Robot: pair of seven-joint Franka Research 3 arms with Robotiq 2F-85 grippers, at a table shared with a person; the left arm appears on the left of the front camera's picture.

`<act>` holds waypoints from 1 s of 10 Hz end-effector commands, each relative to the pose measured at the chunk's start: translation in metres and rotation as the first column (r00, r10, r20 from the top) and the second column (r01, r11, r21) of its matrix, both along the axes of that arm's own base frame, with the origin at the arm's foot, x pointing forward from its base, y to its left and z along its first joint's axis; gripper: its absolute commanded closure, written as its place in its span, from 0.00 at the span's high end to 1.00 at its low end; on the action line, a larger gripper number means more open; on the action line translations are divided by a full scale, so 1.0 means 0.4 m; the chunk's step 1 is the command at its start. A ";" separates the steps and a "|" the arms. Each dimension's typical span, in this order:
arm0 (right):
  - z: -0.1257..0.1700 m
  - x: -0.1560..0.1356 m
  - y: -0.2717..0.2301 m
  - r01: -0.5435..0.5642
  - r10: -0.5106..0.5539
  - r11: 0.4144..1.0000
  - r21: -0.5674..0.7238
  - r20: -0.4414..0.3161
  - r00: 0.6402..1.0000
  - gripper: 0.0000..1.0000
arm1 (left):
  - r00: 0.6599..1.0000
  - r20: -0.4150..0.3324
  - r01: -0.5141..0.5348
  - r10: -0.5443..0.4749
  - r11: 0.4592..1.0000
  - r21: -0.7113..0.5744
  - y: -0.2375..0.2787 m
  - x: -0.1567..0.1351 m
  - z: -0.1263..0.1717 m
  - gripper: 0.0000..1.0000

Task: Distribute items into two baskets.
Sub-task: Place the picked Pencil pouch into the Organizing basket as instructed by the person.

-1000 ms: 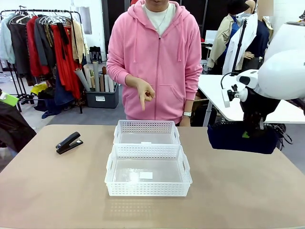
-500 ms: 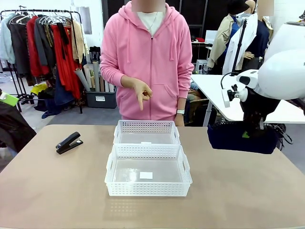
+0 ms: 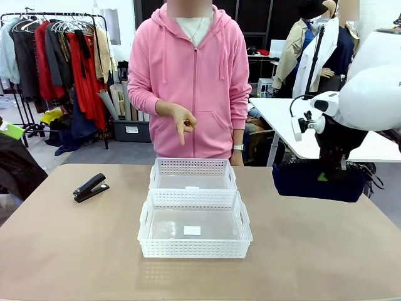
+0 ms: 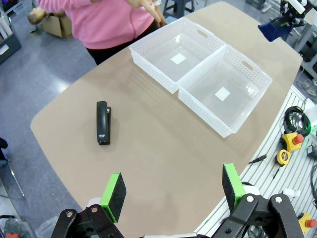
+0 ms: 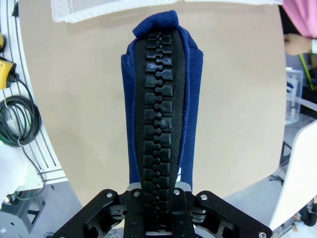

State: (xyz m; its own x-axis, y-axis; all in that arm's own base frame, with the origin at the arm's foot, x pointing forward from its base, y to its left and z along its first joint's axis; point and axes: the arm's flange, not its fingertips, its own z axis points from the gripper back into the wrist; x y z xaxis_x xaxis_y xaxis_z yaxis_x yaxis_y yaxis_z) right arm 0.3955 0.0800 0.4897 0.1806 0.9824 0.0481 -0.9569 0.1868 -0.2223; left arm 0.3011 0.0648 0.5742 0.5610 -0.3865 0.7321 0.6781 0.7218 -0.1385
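Front view: navy pouch (image 3: pixel 301 184) seemingly aloft in right gripper (image 3: pixel 330 163)

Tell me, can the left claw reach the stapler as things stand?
Probably yes: the left claw hangs open, and the stapler lies alone on bare table, nothing standing between them.

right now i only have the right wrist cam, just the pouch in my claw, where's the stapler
observer: the stapler lies on the table, to the robot's left of the near basket and far basket, touching neither.
operator: anyone across from me
observer: a person stands at the far side, one hand pointing a finger down, seemingly towards the far basket.
operator: and my other arm
observer: the left claw is open and holds nothing, high above the table.
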 end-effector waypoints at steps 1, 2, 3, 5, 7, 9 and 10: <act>0.015 0.025 0.050 -0.027 0.027 1.000 0.007 0.020 0.999 0.00 | 1.000 0.007 0.009 -0.009 1.000 -0.013 -0.002 0.002 0.000 1.00; 0.022 0.039 0.080 -0.039 0.039 0.999 -0.003 0.023 0.999 0.00 | 1.000 0.007 0.009 -0.009 1.000 -0.013 -0.002 0.002 0.000 1.00; 0.031 0.052 0.119 -0.060 0.060 0.998 -0.005 0.030 0.998 0.00 | 1.000 0.007 0.009 -0.009 1.000 -0.013 -0.002 0.002 0.000 1.00; 0.044 0.082 0.205 -0.106 0.107 0.994 -0.015 0.026 0.994 0.00 | 1.000 0.007 0.009 -0.009 1.000 -0.013 -0.002 0.002 0.000 1.00; 0.054 0.112 0.278 -0.113 0.114 0.992 -0.057 0.031 0.993 0.00 | 1.000 0.007 0.009 -0.009 1.000 -0.013 -0.002 0.002 0.000 1.00; 0.058 0.143 0.335 -0.155 0.157 0.987 -0.051 0.044 0.987 0.00 | 1.000 0.007 0.009 -0.009 1.000 -0.013 -0.002 0.002 0.000 1.00; 0.062 0.159 0.364 -0.152 0.155 0.987 -0.057 0.052 0.986 0.00 | 1.000 0.007 0.009 -0.009 1.000 -0.013 -0.002 0.002 0.000 1.00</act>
